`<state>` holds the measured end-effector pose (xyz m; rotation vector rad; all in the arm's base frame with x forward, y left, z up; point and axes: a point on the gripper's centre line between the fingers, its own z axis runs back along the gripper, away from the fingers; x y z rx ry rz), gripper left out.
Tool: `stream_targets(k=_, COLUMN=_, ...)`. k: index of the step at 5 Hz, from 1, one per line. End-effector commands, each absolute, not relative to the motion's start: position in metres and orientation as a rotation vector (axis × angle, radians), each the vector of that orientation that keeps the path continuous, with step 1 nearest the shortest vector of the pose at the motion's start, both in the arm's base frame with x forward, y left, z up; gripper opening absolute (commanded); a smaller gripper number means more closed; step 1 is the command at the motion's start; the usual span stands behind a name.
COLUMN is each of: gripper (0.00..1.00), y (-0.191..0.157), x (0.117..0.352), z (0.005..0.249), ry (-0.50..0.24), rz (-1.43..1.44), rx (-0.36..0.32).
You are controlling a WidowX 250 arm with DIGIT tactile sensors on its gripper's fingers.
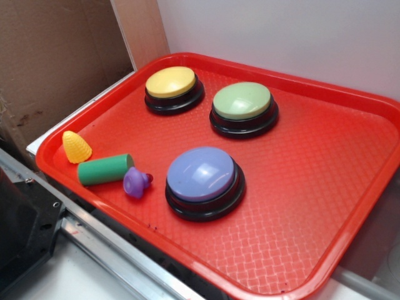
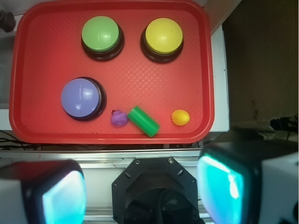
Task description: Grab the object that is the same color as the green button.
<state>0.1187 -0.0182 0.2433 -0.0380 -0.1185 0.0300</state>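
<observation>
The green cylinder [image 1: 104, 169] lies on its side near the front edge of the red tray [image 1: 325, 187], as I see it from my remote station. It sits between 2 small pieces: the purple knobbed piece [image 1: 137, 182] just beside one end, and the yellow ridged cone [image 1: 76, 147] near the other end, apart from it. In my wrist view the cylinder [image 2: 144, 121] is angled across the tray, one end toward the purple piece [image 2: 119, 118] and the cone [image 2: 180, 117] off to its other side.

Beyond the purple piece stands the purple-blue dome button [image 1: 204, 181] on its black base. Farther back on the tray are 2 more dome buttons side by side: the green button [image 1: 243, 107] and the yellow button [image 1: 173, 89], well apart from the cylinder.

The gripper [image 2: 140, 186] hangs outside the tray, over the metal rail [image 1: 119, 250] along its front edge, touching nothing. Its 2 fingers [image 2: 51, 191] frame the bottom of my wrist view, spread wide with nothing between them.

Brown cardboard [image 1: 56, 56] stands behind the tray at one side, with a pale wall [image 1: 300, 31] behind the rest.
</observation>
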Motion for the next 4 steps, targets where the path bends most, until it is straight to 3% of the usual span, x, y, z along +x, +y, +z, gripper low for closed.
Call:
stream_targets(k=1, gripper=1.0, y=-0.018, x=0.119, z=0.243, ry=-0.119, rz=0.03, rx=-0.038)
stream_targets(k=3, gripper=1.0, y=-0.007, x=0.131, z=0.187, ry=-0.161, rz=-0.102, rx=0.011)
stream_targets(k=4, gripper=1.0, y=-0.007, x=0.135, z=0.154, ry=-0.242, rz=-0.28, rx=-0.008)
